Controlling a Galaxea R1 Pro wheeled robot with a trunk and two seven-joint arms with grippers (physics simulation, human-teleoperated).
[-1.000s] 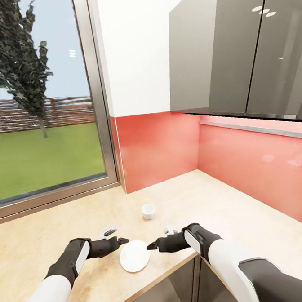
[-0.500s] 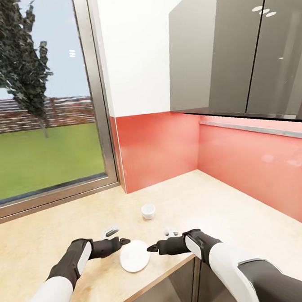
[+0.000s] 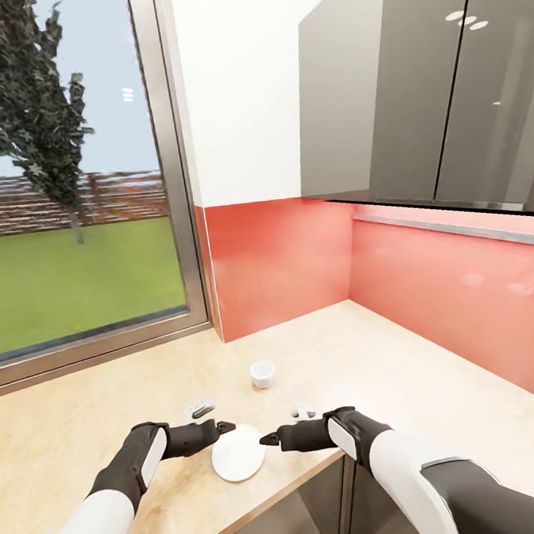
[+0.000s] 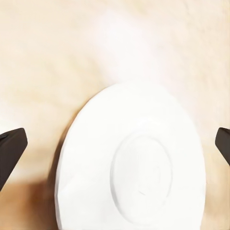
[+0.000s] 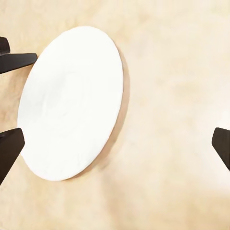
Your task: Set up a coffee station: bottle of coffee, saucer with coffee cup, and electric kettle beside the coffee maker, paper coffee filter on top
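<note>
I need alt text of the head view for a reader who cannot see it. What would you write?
A white saucer lies near the front edge of a beige countertop, between the left gripper and right gripper, which point at it from either side. A small white coffee cup stands apart behind it, before a red backsplash and a window.

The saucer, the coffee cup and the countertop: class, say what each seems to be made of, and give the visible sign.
Saucer: probably glazed ceramic; plain white, smooth, with a faint moulded centre ring, seen in the left wrist view.
Coffee cup: likely the same white ceramic, though it is too small to be sure.
Countertop: pale beige with a mottled, streaky pattern and a matte look; stone or laminate, which one cannot be told.
</note>
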